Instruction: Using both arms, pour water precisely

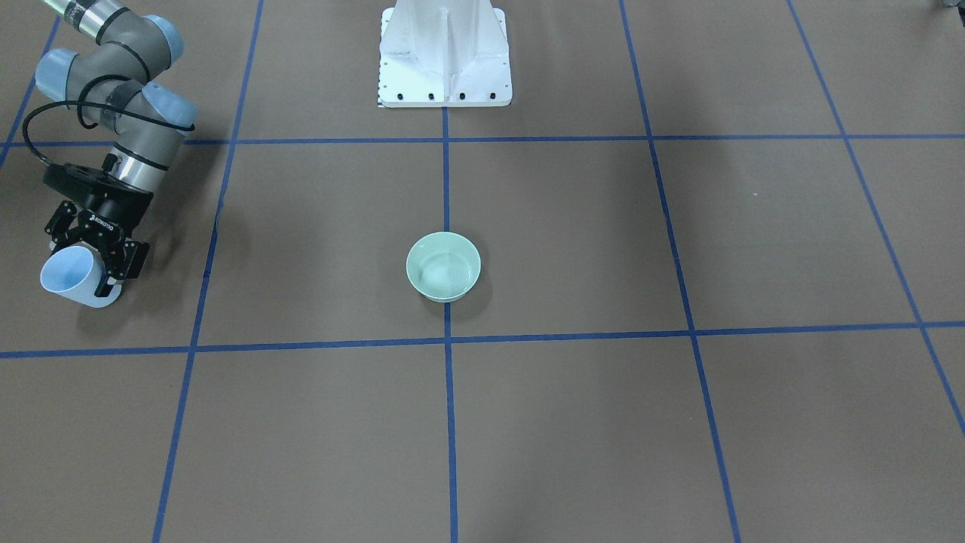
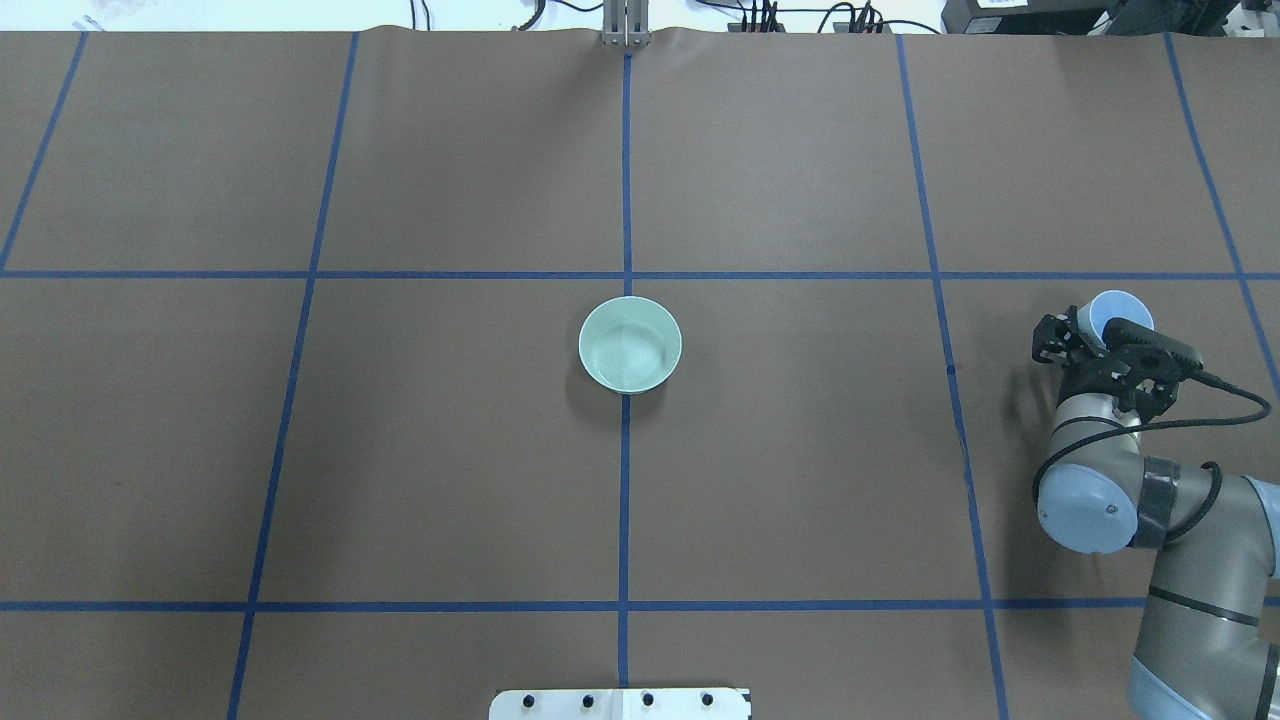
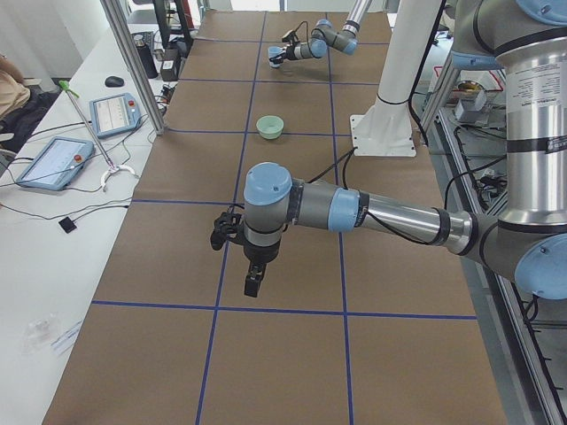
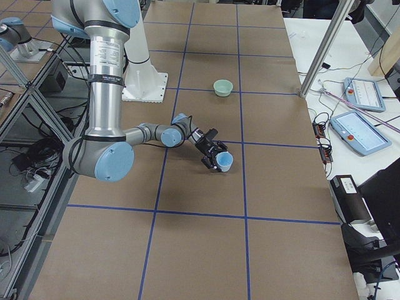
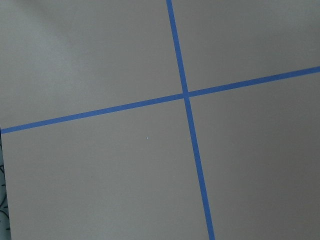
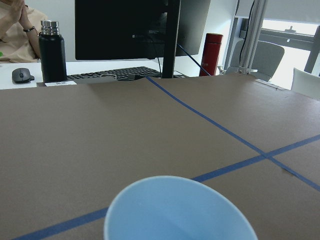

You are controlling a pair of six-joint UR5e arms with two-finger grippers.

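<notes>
Closing on a light blue cup (image 1: 70,276), the right end effector (image 1: 90,255) has its two black fingers still wide open on opposite sides of the cup wall. The cup is a plain, smooth, tapered vessel with no handle. It stands upright on the counter, its open mouth pointing up. In the right wrist view the rim fills the lower edge directly ahead of the end effector, and no contents can be made out inside.

The right arm (image 1: 124,90) is built of grey tube sections with light blue joint caps, and a black cable loops along its wrist.

A pale green bowl (image 1: 443,266) stands upright on the brown counter (image 1: 603,422), well apart from the right end effector, toward the counter centre. It sits on a blue tape line (image 1: 449,422), in front of the white pedestal (image 1: 445,60). Its interior is glossy; whether it holds water cannot be told.

The left arm (image 3: 390,217), of the same build, reaches out high over the counter at the opposite end, well apart from the bowl. The left end effector (image 3: 227,234) is empty-looking but shows only in the side view, so its finger state cannot be told. The left wrist view shows only bare counter and crossing tape lines below it.
</notes>
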